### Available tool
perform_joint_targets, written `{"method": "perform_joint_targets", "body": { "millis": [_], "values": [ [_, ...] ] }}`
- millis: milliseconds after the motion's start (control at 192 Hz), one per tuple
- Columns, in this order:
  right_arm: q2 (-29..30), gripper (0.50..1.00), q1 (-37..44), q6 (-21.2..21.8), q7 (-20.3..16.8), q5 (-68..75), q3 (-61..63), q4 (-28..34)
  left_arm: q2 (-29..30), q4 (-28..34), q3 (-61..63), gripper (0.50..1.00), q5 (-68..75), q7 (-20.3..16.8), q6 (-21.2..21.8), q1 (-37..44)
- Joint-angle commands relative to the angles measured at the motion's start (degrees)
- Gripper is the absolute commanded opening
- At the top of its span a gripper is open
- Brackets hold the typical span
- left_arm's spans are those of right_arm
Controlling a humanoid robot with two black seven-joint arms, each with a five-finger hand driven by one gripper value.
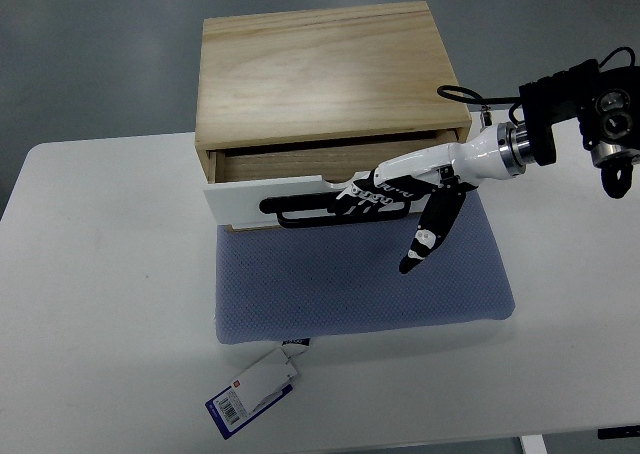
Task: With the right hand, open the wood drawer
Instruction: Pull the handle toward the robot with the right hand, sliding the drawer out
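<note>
1. The right hand (385, 196) is reaching in from the picture's right edge, its white and black arm (560, 124) crossing above the table (100, 304).
2. The hand is lying across the white front (250, 202) of the drawer (290, 164), just below the notch in the front's top edge.
3. Several fingers (300, 212) are reaching down and to the left, to the long black handle on the white front, and appearing to touch it.
4. They are lying close together, side by side, not spread wide.
5. No fingertip is hooking over the front's top edge.
6. One more finger (428, 236) is pointing down and away from the others, hanging over the pad (350, 284) and gripping nothing.
7. The drawer is sitting partly pulled out of the wooden box (320, 69), showing a narrow strip of its wood inside behind the white front.
8. The box is standing at the far middle of the table, with its front edge resting at the far side of the blue-grey pad.
9. A tag (255, 389) is lying on the table at the pad's near edge, left of centre.
</note>
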Motion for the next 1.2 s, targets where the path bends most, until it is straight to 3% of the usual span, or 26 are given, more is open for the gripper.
{"method": "perform_joint_targets", "body": {
  "millis": [0,1195],
  "values": [
    [-0.68,0.940,0.00,0.00,-0.01,0.06,-0.17,1.01,0.00,0.00,0.00,1.000,0.07,-0.01,0.00,0.00],
    [-6.57,0.940,0.71,0.00,-2.03,3.23,-1.93,7.78,0.00,0.00,0.00,1.000,-0.02,-0.01,0.00,0.00]
  ]
}}
